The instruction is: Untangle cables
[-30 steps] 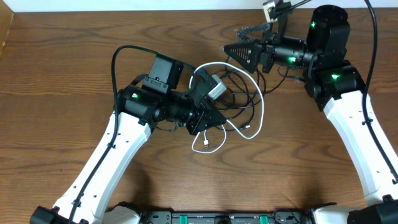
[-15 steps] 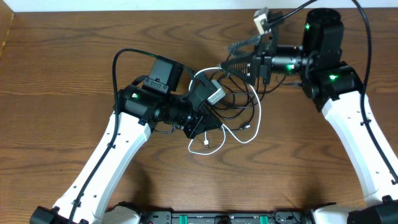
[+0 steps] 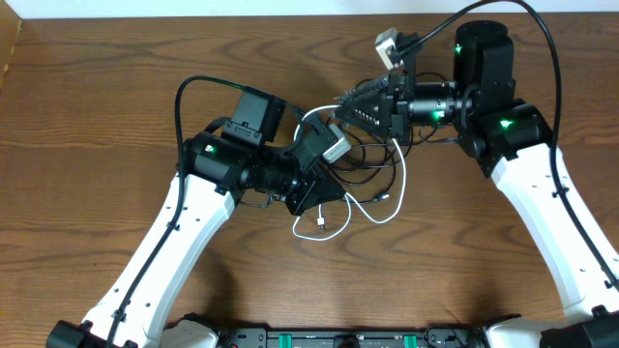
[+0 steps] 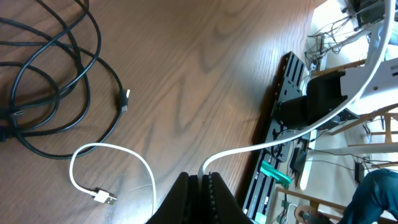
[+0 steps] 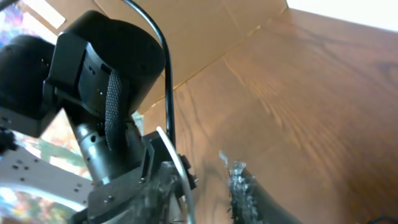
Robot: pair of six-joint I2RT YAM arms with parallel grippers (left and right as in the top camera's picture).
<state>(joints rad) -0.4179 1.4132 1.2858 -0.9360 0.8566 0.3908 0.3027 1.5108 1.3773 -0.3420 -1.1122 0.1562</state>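
Overhead view: we found a brown wood-grain counter (image 3: 116, 77) carrying a heap of thin cables between the two arms. The short white cable (image 3: 404, 169) with small plug ends curved around the right side of the heap, and one of its ends lay on the counter below the left arm. The longer thin black cables (image 3: 372, 159) lay coiled in the middle of the heap, crossed by the white cable.

The left hand (image 3: 329, 150) sat at the left edge of the heap and was closed on the white cable. The left wrist view confirmed this: its two fingers were pressed together, and the cable came out from between them and arced away to the right. In that view another stretch of the white cable lay in a loop on the counter, ending in a silver plug (image 4: 102, 198). The black cables were coiled at upper left, with one small black plug (image 4: 124, 99) lying free on the wood.

The right hand (image 3: 353, 104) stood at the upper edge of the heap, pointing towards the left hand. The right wrist view showed that hand with its fingers slightly apart, but it was blurred, so we could not tell whether they were closing.
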